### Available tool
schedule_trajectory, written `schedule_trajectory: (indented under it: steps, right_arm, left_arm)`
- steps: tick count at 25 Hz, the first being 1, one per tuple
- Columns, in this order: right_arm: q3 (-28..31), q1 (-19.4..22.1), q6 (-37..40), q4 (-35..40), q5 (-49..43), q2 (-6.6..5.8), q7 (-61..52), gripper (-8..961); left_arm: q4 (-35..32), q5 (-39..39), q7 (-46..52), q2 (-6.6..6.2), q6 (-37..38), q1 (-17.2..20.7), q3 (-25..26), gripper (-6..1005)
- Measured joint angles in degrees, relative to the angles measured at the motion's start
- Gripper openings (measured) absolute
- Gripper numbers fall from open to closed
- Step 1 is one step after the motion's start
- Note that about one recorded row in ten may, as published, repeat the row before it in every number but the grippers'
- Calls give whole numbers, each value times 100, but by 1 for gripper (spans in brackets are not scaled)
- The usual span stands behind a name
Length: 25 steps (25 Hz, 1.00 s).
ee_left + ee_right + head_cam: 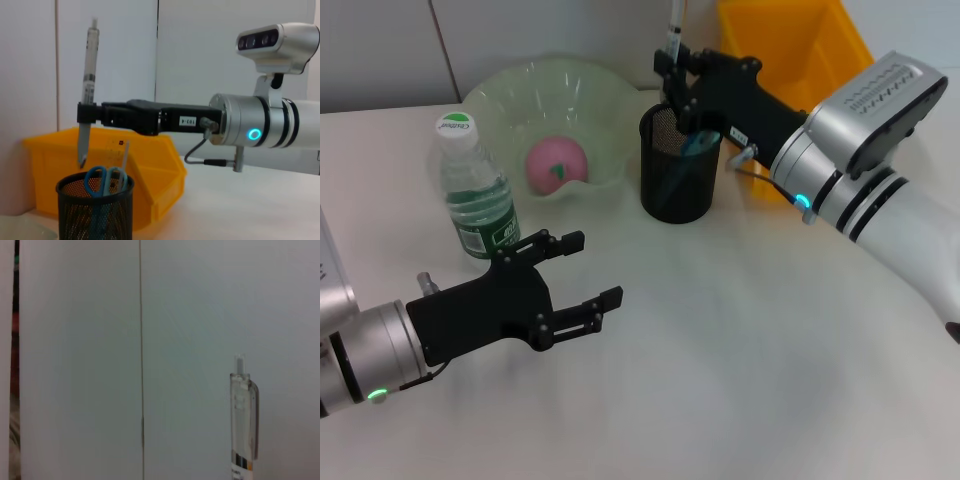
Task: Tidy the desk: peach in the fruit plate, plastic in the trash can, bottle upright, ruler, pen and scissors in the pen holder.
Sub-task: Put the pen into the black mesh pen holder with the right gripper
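Observation:
My right gripper (672, 88) is shut on a clear pen (673, 35) and holds it upright, tip down, just above the black mesh pen holder (675, 185). The left wrist view shows that gripper (82, 114) gripping the pen (88, 75) with its tip over the holder's rim (95, 207). Blue-handled scissors (105, 179) and a pale ruler (124, 157) stand inside the holder. The pen's top also shows in the right wrist view (243, 415). The pink peach (558, 163) lies in the green fruit plate (500, 90). The bottle (475, 190) stands upright. My left gripper (590, 270) is open and empty over the table.
A yellow bin (790, 50) stands behind the pen holder at the back right, and also shows in the left wrist view (150, 165). A white wall runs along the table's far edge.

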State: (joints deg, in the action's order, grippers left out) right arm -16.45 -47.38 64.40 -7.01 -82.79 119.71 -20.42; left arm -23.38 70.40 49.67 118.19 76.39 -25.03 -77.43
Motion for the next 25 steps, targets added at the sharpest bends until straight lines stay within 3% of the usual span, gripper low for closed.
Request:
schedule_trajectory:
  steps: [13, 25]
  right_arm:
    - [214, 84, 16, -87, -12, 16, 173, 139]
    - [365, 194, 127, -199, -6, 17, 338, 138]
  left_arm:
    - [-31, 1, 11, -19, -24, 8, 9, 819]
    - [-37, 56, 78, -114, -65, -55, 9, 819]
